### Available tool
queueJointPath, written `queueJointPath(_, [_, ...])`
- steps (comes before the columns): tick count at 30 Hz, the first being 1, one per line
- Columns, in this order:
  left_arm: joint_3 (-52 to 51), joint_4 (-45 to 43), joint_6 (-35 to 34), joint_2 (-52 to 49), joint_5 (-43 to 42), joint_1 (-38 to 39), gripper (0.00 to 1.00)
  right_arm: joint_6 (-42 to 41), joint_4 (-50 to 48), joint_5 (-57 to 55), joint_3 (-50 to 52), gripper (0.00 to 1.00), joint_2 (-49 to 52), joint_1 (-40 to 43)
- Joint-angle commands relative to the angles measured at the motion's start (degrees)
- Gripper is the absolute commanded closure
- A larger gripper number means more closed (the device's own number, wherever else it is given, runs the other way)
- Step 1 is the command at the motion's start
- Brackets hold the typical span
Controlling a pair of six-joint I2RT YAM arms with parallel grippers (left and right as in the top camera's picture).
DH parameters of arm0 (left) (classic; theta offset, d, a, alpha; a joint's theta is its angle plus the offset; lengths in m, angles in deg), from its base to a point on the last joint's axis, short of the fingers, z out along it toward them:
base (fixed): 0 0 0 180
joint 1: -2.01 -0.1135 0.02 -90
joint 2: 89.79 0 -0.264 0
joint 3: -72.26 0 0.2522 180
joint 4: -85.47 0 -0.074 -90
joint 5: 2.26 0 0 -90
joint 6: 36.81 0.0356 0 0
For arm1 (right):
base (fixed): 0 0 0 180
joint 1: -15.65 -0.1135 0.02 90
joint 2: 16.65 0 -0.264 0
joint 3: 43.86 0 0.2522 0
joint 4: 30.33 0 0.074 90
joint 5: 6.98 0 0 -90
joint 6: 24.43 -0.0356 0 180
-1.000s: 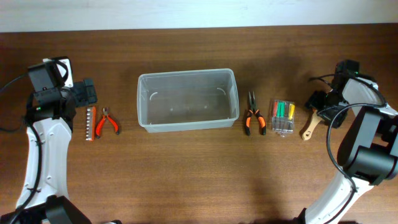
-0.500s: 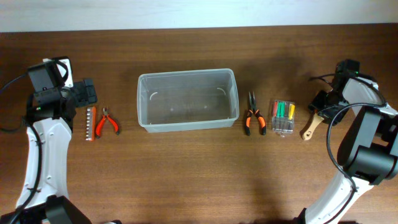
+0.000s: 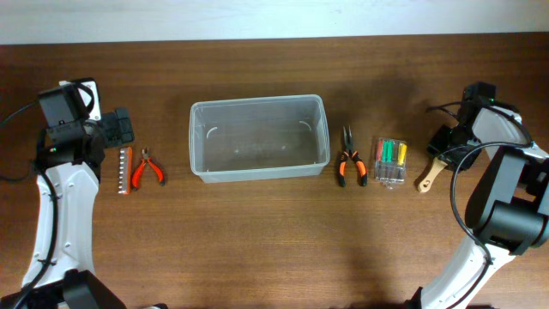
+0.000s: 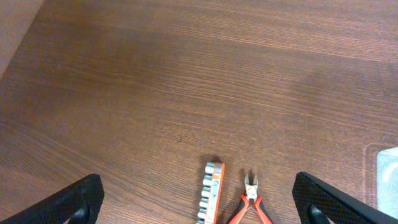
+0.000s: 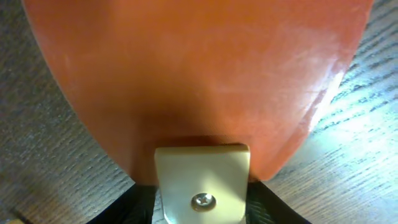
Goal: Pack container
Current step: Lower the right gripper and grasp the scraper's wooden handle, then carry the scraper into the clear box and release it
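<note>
The clear plastic container stands empty at the table's middle; its corner shows in the left wrist view. My left gripper is open and empty just behind a socket strip and red cutters, which lie between its fingers in the wrist view. My right gripper is at the far right, on the head end of a wooden-handled tool. In the right wrist view the fingers hug a cream piece with a screw, and the orange-brown tool fills the frame.
Orange-and-black pliers and a small clear case of screwdrivers lie right of the container. The socket strip and red cutters lie left of it. The table's far edge runs along the top.
My right gripper has shifted slightly over the wooden-handled tool's head. The left arm and the other things have not moved.
</note>
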Motion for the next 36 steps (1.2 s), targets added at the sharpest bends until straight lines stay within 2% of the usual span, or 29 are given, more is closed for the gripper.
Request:
queueJointPath(1, [1.18,-0.13,0.92,-0.20,0.63,-0.20,0.01,-0.24,0.42,-2.25,-0.48,0.53,1.53,0.07])
queueJointPath(12, [1.18,-0.13,0.92,-0.20,0.61,-0.20,0.01,2.89,-0.22,-2.23,-0.48,0.54,1.53,0.07])
queueJointPath(14, [1.18,-0.13,0.92,-0.20,0.63,-0.20,0.01,2.89,-0.24,-2.21,-0.48,0.64,1.53,0.07])
queueJointPath(16, [1.18,-0.13,0.92,-0.20,0.63,-0.20,0.01,2.86,-0.24,-2.23,-0.48,0.69,1.53,0.07])
queueJointPath(25, [1.18,-0.13,0.92,-0.20,0.63,-0.20,0.01,2.93,-0.31,-2.25,-1.40,0.68,1.53,0.07])
queueJointPath(29, [1.18,-0.13,0.92,-0.20,0.63,-0.20,0.01,2.93,3.72,-2.84,-7.26,0.72,1.49,0.07])
queueJointPath(34, [1.18,-0.13,0.92,-0.20,0.61,-0.20,0.01,3.65,12.83,-3.52,-21.73,0.77,1.46,-0.52])
queueJointPath(36, [1.18,-0.13,0.92,-0.20,0.61,-0.20,0.01,5.14,16.87,-2.86,-28.76,0.83,1.46,-1.55])
